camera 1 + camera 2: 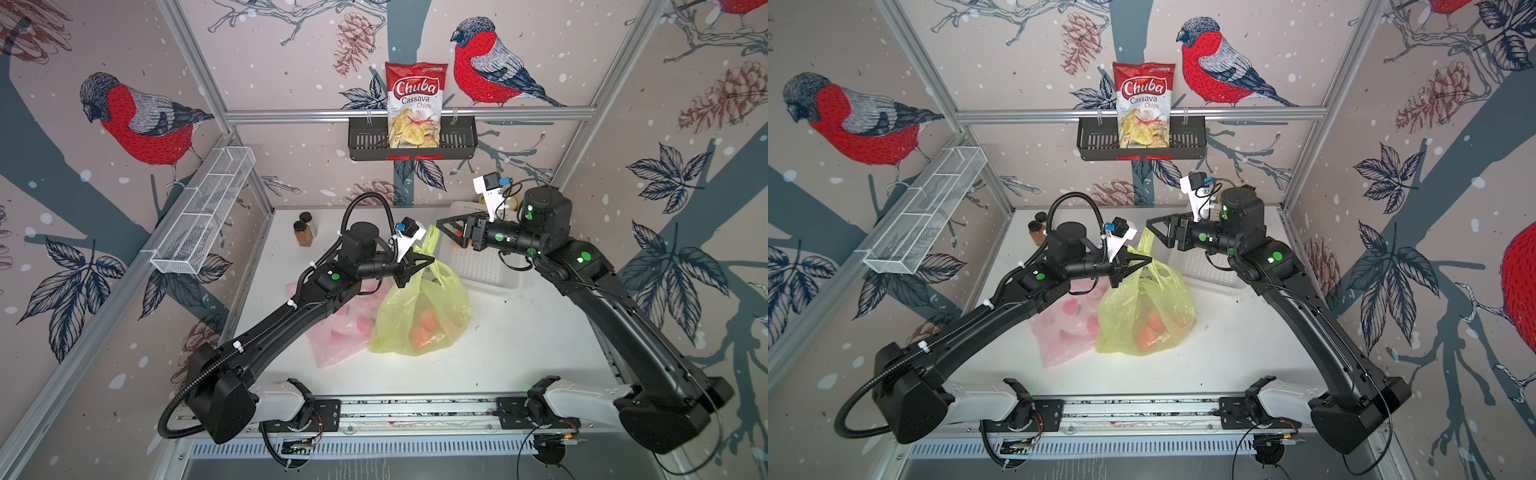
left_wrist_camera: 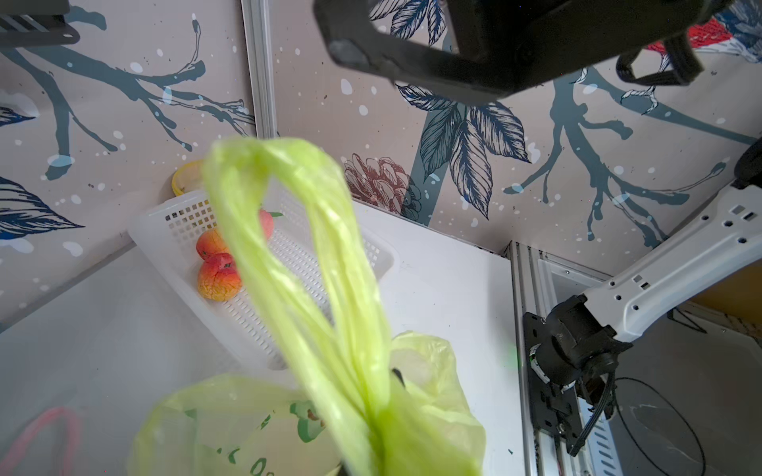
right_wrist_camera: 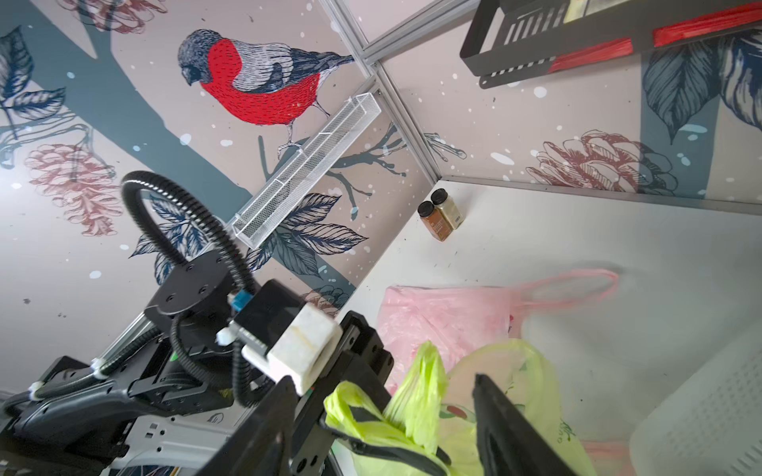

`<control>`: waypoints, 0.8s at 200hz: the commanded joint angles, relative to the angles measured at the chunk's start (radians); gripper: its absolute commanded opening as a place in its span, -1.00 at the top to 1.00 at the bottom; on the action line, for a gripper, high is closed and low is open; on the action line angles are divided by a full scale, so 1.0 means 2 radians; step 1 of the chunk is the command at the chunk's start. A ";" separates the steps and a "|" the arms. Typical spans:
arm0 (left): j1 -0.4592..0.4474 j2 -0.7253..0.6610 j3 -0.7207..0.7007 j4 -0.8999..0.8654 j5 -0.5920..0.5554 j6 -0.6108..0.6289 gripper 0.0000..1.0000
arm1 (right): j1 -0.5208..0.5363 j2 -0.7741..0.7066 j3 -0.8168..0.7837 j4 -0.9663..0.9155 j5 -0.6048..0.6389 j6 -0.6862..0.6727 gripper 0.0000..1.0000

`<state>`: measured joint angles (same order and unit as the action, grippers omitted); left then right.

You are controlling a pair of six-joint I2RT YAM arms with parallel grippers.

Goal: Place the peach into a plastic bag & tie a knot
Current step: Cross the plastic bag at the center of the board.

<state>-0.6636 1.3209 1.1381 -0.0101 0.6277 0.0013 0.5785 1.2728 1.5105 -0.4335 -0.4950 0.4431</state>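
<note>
A yellow-green plastic bag [image 1: 419, 320] [image 1: 1142, 320] stands mid-table, with orange peach shapes [image 1: 428, 322] [image 1: 1152, 322] showing through its wall. My left gripper [image 1: 430, 261] [image 1: 1148, 261] is shut on the bag's gathered handles, and the handle loop [image 2: 288, 247] rises past its jaws. My right gripper [image 1: 441, 222] [image 1: 1149, 222] [image 3: 383, 424] hovers just above and behind that grip. Its fingers [image 3: 495, 420] are spread wide, open, either side of the handle tip without pinching it. Three more peaches [image 2: 218, 276] lie in the white basket [image 2: 165, 214].
A pink bag [image 1: 336, 336] [image 3: 445, 313] lies flat to the left of the green one, partly under my left arm. The white basket [image 1: 478, 266] sits at the back right, two spice jars [image 1: 305, 230] at the back left. A chips bag [image 1: 415, 104] stands in the black wall shelf.
</note>
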 commanded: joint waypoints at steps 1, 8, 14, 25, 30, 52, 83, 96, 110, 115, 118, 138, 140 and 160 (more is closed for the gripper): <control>0.000 0.003 0.006 0.018 0.013 0.003 1.00 | 0.008 0.020 0.006 -0.016 0.013 -0.005 -0.26; 0.001 0.003 0.007 0.018 0.013 0.003 1.00 | 0.011 0.024 0.007 -0.016 0.013 -0.007 -0.25; 0.001 0.003 0.007 0.017 0.014 0.003 1.00 | 0.012 0.028 0.008 -0.017 0.014 -0.007 -0.22; 0.000 0.004 0.008 0.016 0.013 0.003 1.00 | 0.016 0.033 0.009 -0.019 0.013 -0.009 -0.19; 0.001 0.004 0.008 0.016 0.014 0.002 1.00 | 0.016 0.035 0.009 -0.020 0.013 -0.010 -0.16; 0.000 0.004 0.011 0.013 0.013 0.003 1.00 | 0.020 0.035 0.005 -0.016 0.011 -0.014 0.19; 0.002 0.006 0.009 0.014 -0.009 -0.009 1.00 | 0.019 0.019 -0.010 0.003 0.010 -0.012 0.85; 0.006 0.006 0.003 0.018 -0.024 -0.024 1.00 | 0.019 0.006 -0.022 0.014 0.014 -0.011 0.96; 0.016 0.005 -0.010 0.032 -0.035 -0.047 1.00 | 0.019 -0.007 -0.035 0.020 0.023 -0.010 1.00; 0.018 0.004 -0.015 0.037 -0.037 -0.054 1.00 | 0.019 -0.007 -0.039 0.022 0.025 -0.010 1.00; 0.020 0.003 -0.017 0.040 -0.037 -0.057 1.00 | 0.019 -0.013 -0.042 0.023 0.026 -0.009 1.00; 0.023 0.001 -0.036 0.058 -0.035 -0.073 0.99 | 0.021 -0.033 -0.061 0.033 0.024 -0.007 1.00; 0.023 0.002 -0.036 0.059 -0.033 -0.073 0.98 | 0.021 -0.033 -0.062 0.033 0.024 -0.007 1.00; 0.023 0.007 -0.038 0.046 -0.023 -0.071 0.96 | 0.024 -0.043 -0.078 0.036 0.028 -0.006 1.00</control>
<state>-0.6250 1.3266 1.0706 0.0925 0.5999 -0.1081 0.6216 1.2121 1.3785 -0.4427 -0.4534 0.4229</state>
